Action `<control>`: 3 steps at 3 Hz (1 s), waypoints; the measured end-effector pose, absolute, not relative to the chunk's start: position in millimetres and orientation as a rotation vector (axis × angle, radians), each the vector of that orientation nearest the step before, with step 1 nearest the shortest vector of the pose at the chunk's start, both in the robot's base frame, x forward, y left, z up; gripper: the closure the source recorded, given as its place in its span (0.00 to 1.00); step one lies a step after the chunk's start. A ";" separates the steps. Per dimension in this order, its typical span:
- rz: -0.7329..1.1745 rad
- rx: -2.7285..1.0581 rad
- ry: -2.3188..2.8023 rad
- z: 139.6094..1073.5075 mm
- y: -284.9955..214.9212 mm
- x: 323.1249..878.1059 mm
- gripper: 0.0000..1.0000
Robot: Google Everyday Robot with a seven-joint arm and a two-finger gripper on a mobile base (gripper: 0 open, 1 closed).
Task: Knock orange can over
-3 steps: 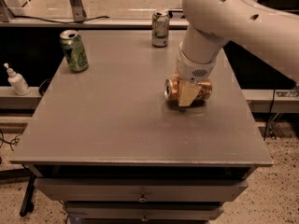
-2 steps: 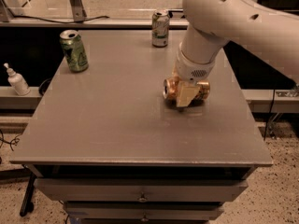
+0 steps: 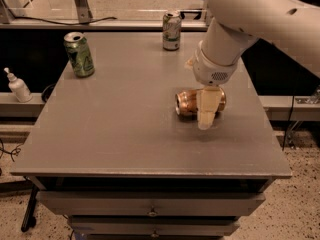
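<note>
The orange can [image 3: 189, 102] lies on its side on the grey table [image 3: 125, 134], right of the middle, with its silver top facing left. My gripper [image 3: 206, 111] hangs from the white arm [image 3: 240, 19] straight down over the can's right half and covers part of it. The gripper stops above the table surface in front of the can.
A green can [image 3: 79, 54] stands upright at the table's back left. A pale white-and-green can [image 3: 171, 30] stands at the back middle. A white pump bottle [image 3: 19, 86] sits on a ledge left of the table. Drawers sit below the front edge.
The gripper has come slightly higher and toward the table's front. The orange can has stayed in place and still lies on its side.
</note>
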State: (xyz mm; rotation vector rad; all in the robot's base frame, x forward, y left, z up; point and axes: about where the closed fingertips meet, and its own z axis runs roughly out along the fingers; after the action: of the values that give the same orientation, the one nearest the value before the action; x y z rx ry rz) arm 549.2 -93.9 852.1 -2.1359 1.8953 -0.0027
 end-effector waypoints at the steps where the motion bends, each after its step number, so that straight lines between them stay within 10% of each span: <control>1: 0.093 -2.046 1.896 865.8 -111.2 544.8 0.00; 3: 0.318 -1.781 1.923 890.4 -184.1 539.3 0.00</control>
State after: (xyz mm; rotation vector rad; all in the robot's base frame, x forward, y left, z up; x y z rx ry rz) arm 539.3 -184.1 890.4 -1.7809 1.9229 0.3180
